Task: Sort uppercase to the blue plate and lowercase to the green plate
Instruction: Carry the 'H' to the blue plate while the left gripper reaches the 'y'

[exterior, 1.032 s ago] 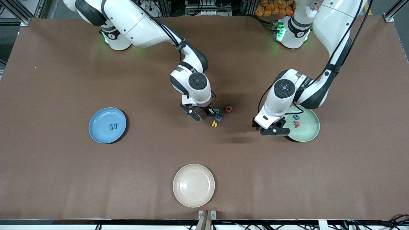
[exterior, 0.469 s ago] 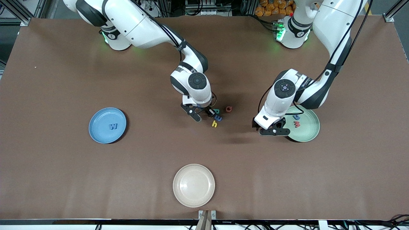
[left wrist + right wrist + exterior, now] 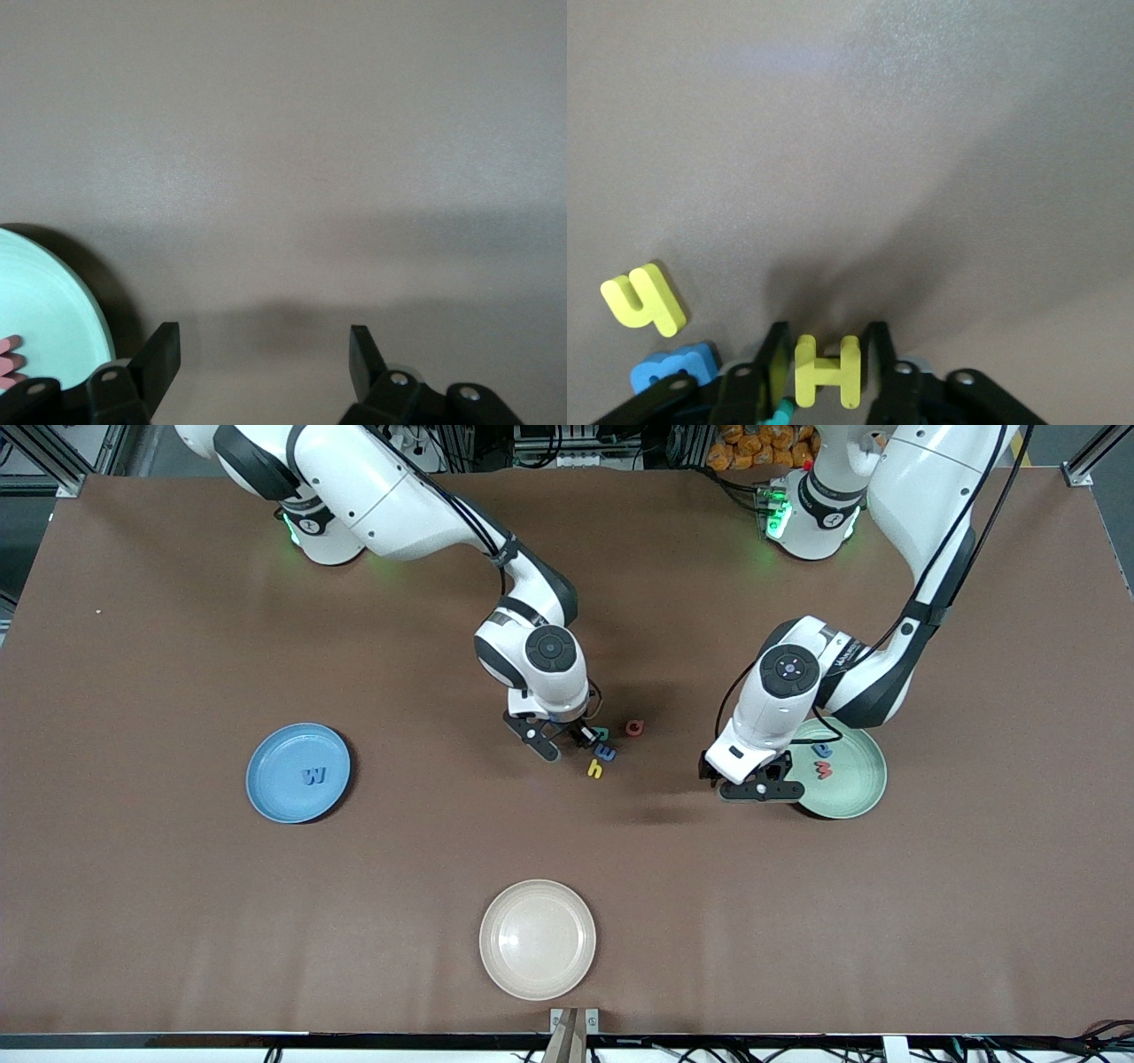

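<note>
My right gripper [image 3: 563,742] is down at the letter cluster in the middle of the table. Its fingers are closing on the yellow uppercase H [image 3: 827,370]. Beside it lie the yellow lowercase h [image 3: 595,769], blue m [image 3: 605,753], green R [image 3: 601,733] and red Q [image 3: 634,727]. The blue plate [image 3: 275,797], toward the right arm's end, holds the blue W [image 3: 314,776]. The green plate [image 3: 855,793], toward the left arm's end, holds the blue a [image 3: 822,750] and red m [image 3: 824,769]. My left gripper [image 3: 762,784] waits open and empty over bare table beside the green plate's rim [image 3: 53,292].
A cream plate [image 3: 538,939] sits near the table's front edge, nearer to the front camera than the letter cluster. Brown table surface stretches between the three plates.
The right gripper's fingers are closing in on the yellow H. The left arm has not moved, and the loose letters lie where they were.
</note>
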### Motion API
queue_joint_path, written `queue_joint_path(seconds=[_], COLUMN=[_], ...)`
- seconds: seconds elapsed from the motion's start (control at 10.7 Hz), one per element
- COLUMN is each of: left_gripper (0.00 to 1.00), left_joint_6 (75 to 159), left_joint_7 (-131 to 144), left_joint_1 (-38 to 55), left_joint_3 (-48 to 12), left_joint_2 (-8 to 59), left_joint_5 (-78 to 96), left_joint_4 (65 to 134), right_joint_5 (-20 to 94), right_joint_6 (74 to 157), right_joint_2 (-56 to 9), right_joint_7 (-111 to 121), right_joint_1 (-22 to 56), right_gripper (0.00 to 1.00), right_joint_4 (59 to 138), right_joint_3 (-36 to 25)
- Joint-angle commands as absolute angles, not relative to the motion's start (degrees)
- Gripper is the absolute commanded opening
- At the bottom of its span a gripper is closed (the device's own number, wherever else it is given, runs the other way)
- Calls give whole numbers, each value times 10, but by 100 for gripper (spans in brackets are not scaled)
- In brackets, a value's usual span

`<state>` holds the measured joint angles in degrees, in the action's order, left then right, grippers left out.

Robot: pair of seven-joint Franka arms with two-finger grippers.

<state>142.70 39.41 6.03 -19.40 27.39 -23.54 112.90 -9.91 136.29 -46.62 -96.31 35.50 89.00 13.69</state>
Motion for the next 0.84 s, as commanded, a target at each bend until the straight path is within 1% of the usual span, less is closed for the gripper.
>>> queue_joint_path(seconds=[0.0,0.09,0.19,0.38,0.47,0.66,0.75], left_gripper=[85,85,85,84,83,83,82], left_joint_6=[1418,1418,1418,1418,1418,1418,1418], left_joint_7=[403,403,403,403,406,434,450], left_joint_1=[61,62,62,62,65,83,98], left_joint_3=[-197,-197,-197,-197,-197,-197,-197], left_joint_2=[272,272,272,272,272,274,280], left_joint_5=[-246,-246,-246,-243,-241,-241,-241], left_joint_4=[1122,1122,1122,1118,1114,1102,1089], right_joint_5=[-111,-111,-112,-107,-107,-101,-94], right_joint_6=[1366,1366,1365,1345,1318,1263,1258], right_joint_2=[-475,-475,-472,-446,-433,-380,-346], right_joint_7=[-979,-976,-967,-936,-917,-854,-821], right_joint_1=[359,358,357,345,335,289,260], right_gripper=[17,5,0,0,0,0,0], right_joint_4=[880,879,879,882,882,898,921], right_joint_3=[139,139,139,141,141,155,163])
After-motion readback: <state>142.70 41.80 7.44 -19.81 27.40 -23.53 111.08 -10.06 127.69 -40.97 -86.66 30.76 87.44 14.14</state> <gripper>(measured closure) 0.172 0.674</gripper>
